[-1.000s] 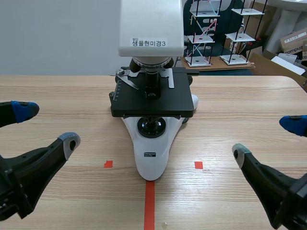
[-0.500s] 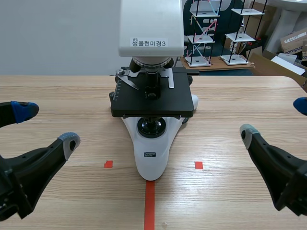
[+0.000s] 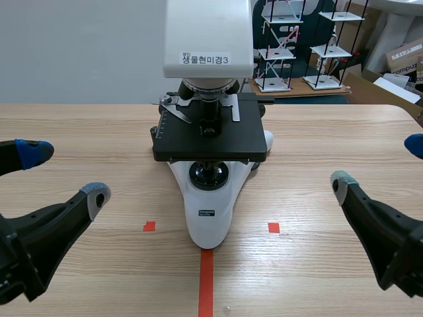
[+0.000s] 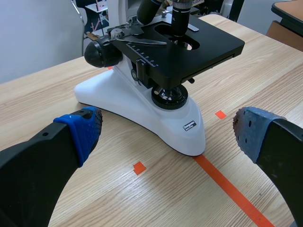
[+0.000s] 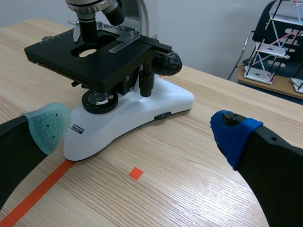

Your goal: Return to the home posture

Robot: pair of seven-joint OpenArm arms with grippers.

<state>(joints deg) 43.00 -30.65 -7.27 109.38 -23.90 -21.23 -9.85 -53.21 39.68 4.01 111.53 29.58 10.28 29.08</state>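
Observation:
A white microscope (image 3: pixel 208 105) with a black stage stands at the table's middle, over the orange tape line. My left gripper (image 3: pixel 63 173) hangs open low at the left, well clear of the microscope's base (image 4: pixel 142 106), nothing between its fingers. My right gripper (image 3: pixel 380 164) is open too, low at the right, with empty space between its pads. From the right wrist the microscope (image 5: pixel 118 80) lies ahead and to the side of the fingers. Neither gripper touches it.
The wooden table (image 3: pixel 317 152) stretches wide on both sides of the microscope. Behind the table stand wire racks (image 3: pixel 301 46) and cardboard boxes (image 3: pixel 403 59). A chair-like rack (image 5: pixel 277 40) shows beyond the table in the right wrist view.
My right gripper drew back to the right and slightly up between one second ago and half a second ago, then held still. The left arm has not moved.

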